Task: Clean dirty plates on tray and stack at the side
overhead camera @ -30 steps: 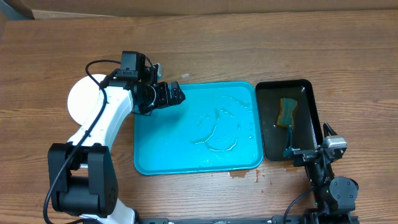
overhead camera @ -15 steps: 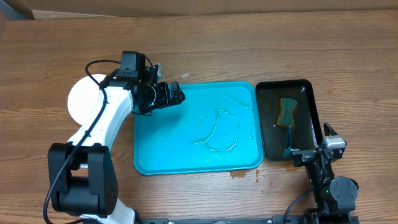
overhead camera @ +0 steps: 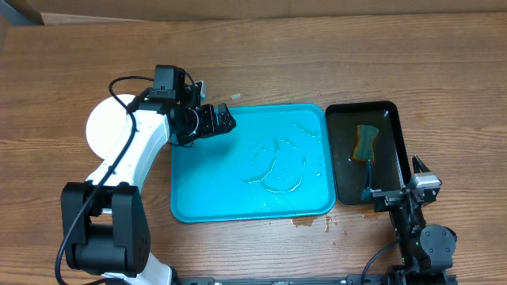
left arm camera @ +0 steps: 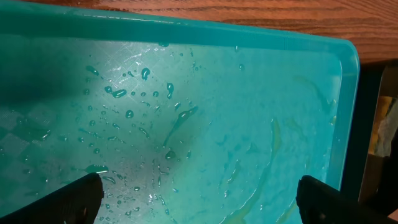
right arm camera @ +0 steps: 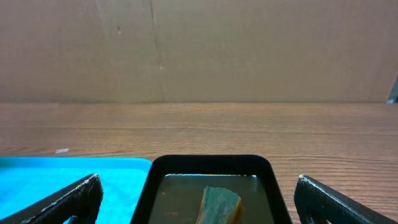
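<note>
Two robot arms seen from above. L arm [overhead camera: 131, 158], white w/ black joints, rises from its base at lower left, elbow bent, forearm angled up and to the right. L gripper [overhead camera: 224, 121] points right and tilts downward; in L wrist view its dark fingertips [left arm camera: 81, 198] sit at opposite bottom corners, spread wide, nothing between them. R arm [overhead camera: 416, 226], black, is folded compactly over its base at lower right. R gripper [overhead camera: 394, 182] faces the far side, held low and about level; fingertips [right arm camera: 71, 198] likewise wide apart, empty.
</note>
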{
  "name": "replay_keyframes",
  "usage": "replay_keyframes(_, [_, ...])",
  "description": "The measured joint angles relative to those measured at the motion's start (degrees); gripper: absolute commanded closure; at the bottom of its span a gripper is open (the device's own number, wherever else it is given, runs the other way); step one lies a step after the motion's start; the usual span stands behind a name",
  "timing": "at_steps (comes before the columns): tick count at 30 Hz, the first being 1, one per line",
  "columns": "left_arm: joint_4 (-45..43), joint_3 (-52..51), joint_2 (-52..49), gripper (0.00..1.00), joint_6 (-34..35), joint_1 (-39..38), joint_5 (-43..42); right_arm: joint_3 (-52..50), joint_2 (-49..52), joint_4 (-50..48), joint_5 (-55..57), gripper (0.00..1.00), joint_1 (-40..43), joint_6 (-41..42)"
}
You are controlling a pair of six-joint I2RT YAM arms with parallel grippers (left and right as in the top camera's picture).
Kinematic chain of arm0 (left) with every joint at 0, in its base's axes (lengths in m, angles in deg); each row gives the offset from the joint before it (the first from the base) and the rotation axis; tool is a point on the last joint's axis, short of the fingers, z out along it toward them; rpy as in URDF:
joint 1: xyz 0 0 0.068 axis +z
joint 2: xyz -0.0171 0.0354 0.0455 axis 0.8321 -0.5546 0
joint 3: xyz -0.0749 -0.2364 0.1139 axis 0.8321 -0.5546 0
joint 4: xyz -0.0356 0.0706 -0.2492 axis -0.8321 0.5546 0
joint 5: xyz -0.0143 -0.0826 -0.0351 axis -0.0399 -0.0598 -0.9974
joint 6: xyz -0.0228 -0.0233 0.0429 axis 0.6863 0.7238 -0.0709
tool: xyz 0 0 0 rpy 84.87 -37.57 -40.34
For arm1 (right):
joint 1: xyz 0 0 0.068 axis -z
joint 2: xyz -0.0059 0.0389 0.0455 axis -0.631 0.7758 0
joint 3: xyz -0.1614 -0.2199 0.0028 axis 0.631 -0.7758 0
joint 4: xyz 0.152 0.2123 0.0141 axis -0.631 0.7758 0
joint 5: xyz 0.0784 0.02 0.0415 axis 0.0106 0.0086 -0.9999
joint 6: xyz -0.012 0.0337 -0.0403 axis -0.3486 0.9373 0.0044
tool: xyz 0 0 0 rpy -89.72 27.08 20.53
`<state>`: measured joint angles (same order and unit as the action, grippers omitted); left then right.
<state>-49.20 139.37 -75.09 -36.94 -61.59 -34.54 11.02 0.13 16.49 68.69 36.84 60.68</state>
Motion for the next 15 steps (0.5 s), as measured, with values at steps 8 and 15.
replay_keyframes(8, [0.00, 0.00, 0.00, 0.00, 0.00, 0.00, 0.00, 0.00, 0.00, 0.00, 0.02, 0.00, 0.00, 0.04])
replay_keyframes(15, [0.66, -0.66, 7.48, 0.00, 0.00, 0.00, 1.46, 0.00, 0.00, 0.02, 0.02, 0.00, 0.00, -0.02])
